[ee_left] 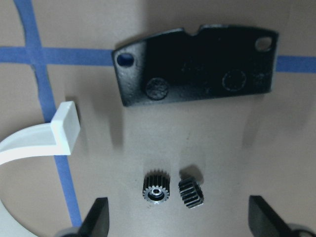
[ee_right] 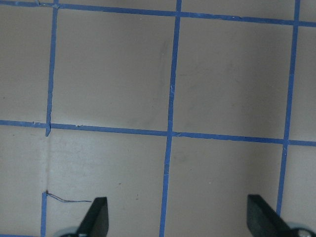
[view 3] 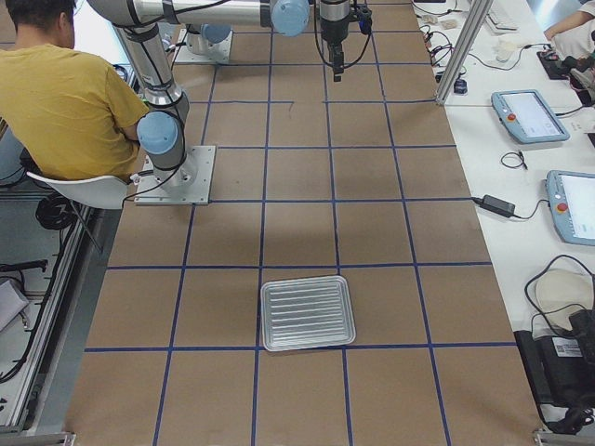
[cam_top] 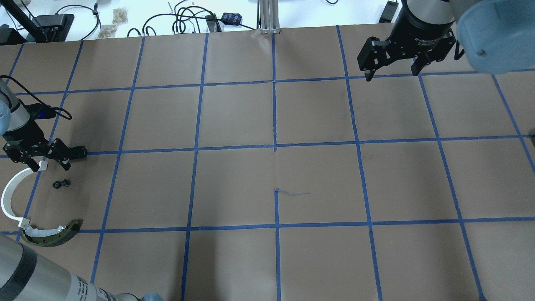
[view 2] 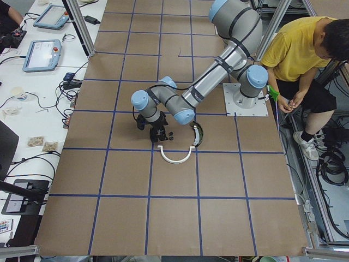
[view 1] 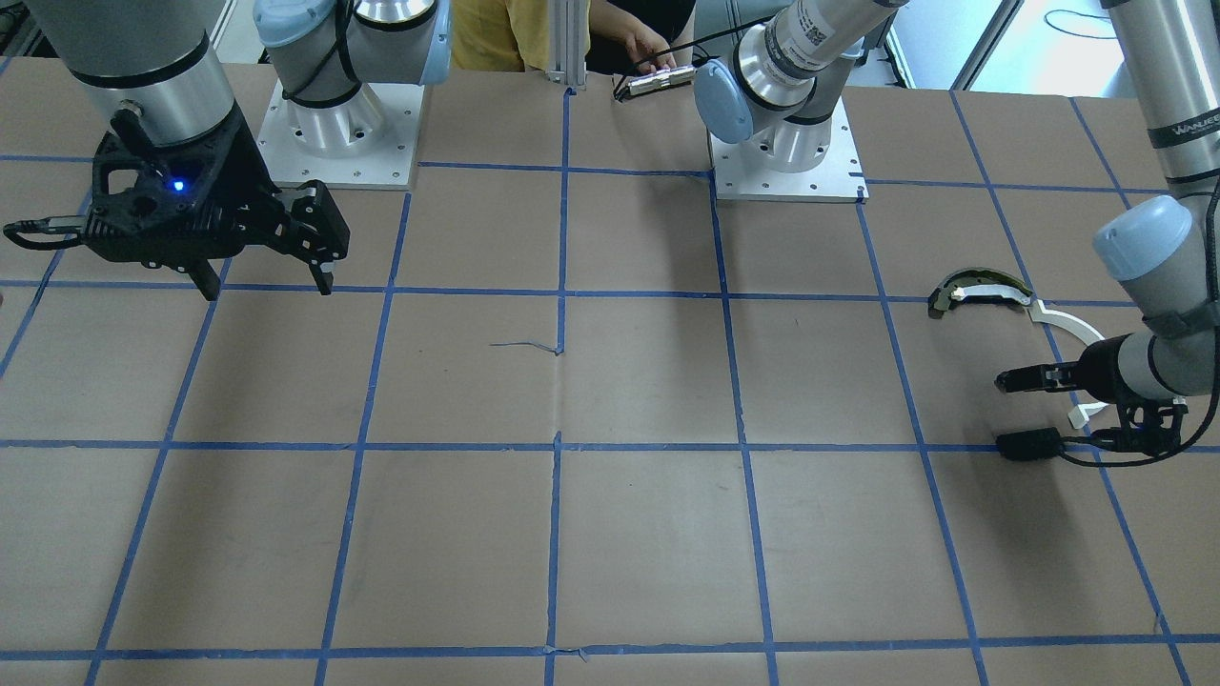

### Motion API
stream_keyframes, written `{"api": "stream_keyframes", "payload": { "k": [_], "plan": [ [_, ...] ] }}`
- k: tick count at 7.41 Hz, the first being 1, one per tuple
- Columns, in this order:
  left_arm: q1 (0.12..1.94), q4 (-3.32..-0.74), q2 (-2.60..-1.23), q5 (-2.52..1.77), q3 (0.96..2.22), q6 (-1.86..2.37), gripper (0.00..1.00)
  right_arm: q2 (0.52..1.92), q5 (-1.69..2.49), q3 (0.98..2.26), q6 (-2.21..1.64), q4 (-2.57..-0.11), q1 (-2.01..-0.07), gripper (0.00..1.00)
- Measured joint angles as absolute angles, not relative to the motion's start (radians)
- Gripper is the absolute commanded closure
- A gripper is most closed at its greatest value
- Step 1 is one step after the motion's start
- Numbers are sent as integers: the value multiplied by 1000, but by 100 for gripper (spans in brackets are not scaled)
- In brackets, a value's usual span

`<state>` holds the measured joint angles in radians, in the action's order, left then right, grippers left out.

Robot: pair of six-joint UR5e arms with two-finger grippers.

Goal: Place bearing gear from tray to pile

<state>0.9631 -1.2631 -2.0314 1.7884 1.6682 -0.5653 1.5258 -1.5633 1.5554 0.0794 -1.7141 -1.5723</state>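
The left tool (ee_left: 177,223) is hovering, fingers spread wide, over the bearing gear (ee_left: 156,186); the two tiny toothed wheels are lying side by side at lower centre of the wrist view, already among the pile (cam_top: 50,236), below its flat black plate (ee_left: 197,64) and right of its white arc strip (ee_left: 61,131); hard, light and probably prone to rolling, they are asking for a pinch across the toothed rims; open bench (ee_left: 276,148) is lying rightward; the right tool (ee_right: 178,219) is hanging spread and empty.

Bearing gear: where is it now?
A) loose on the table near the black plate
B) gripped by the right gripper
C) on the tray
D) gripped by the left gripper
A: the bearing gear lies on the table beside the black plate, the left gripper open and clear of it.
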Motion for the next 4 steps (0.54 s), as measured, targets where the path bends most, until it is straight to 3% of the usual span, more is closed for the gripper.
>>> {"api": "stream_keyframes", "payload": {
  "k": [4],
  "plan": [
    [1190,-1400,-1864,1714,1552,-468,0,1525,-1563,1555,80,-1715,-1570,0]
  ]
}}
